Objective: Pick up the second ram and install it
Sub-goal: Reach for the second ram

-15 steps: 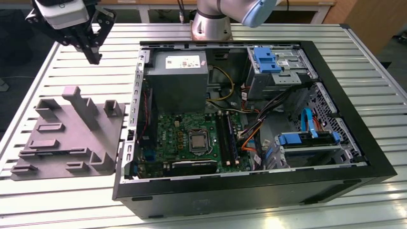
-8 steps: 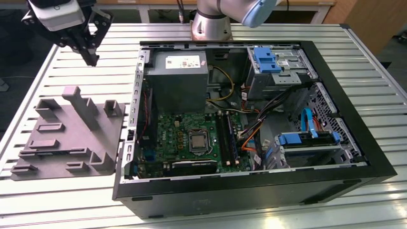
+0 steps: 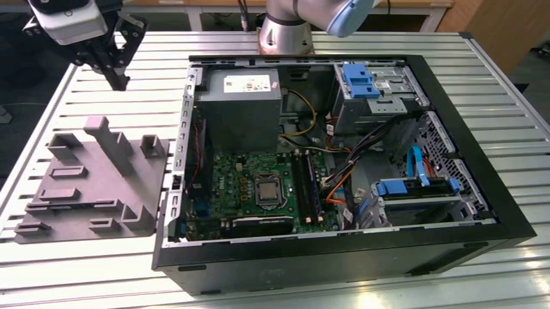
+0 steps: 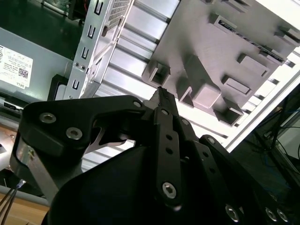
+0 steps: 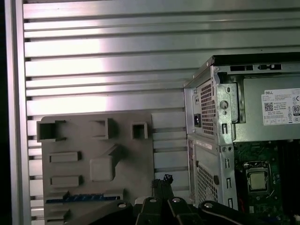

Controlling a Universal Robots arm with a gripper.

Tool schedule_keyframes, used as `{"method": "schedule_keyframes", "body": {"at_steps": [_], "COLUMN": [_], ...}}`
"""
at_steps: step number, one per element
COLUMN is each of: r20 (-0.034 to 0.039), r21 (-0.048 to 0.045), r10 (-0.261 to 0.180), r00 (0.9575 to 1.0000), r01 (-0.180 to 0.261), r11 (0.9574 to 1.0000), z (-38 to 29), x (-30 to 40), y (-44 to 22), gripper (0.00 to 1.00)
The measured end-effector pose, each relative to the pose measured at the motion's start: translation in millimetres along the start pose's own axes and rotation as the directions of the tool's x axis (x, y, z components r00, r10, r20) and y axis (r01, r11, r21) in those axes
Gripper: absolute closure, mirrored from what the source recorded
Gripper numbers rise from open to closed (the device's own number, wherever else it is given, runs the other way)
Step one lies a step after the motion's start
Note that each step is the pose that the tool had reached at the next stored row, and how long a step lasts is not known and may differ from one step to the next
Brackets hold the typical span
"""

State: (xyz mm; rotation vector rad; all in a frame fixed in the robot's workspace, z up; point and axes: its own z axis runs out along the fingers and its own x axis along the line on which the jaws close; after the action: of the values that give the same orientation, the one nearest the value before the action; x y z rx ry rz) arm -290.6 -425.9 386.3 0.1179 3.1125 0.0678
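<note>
Pincer point(image 3: 118, 82) pinched together and empty above the bench point(image 3: 481, 77), with the second ram point(image 5: 82, 198) lying in a slot of the grey holder point(image 5: 126, 154); probably light, stiff, fragile, best taken by its long edges.

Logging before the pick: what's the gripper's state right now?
Gripper: closed, holding nothing.

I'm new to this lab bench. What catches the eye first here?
The open computer case dominates the slatted table, green motherboard exposed. On the exterior view's left lies a grey fixture; the gripper hangs near it, shut and empty. A slim bluish stick, likely the second ram, lies in that fixture.
</note>
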Motion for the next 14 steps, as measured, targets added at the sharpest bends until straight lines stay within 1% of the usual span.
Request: {"method": "schedule_keyframes", "body": {"at_steps": [3, 14], "r20": [0.0001, 0.0000], "r21": [0.0000, 0.0000], "r10": [0.000, 0.000], "r00": [1.0000, 1.0000], "r01": [0.000, 0.000], "r11": [1.0000, 1.0000], "z": [0.3, 1.9], "x": [2.0, 13.9], "y": [-1.9, -9.9], "gripper": [0.89, 0.89]}}
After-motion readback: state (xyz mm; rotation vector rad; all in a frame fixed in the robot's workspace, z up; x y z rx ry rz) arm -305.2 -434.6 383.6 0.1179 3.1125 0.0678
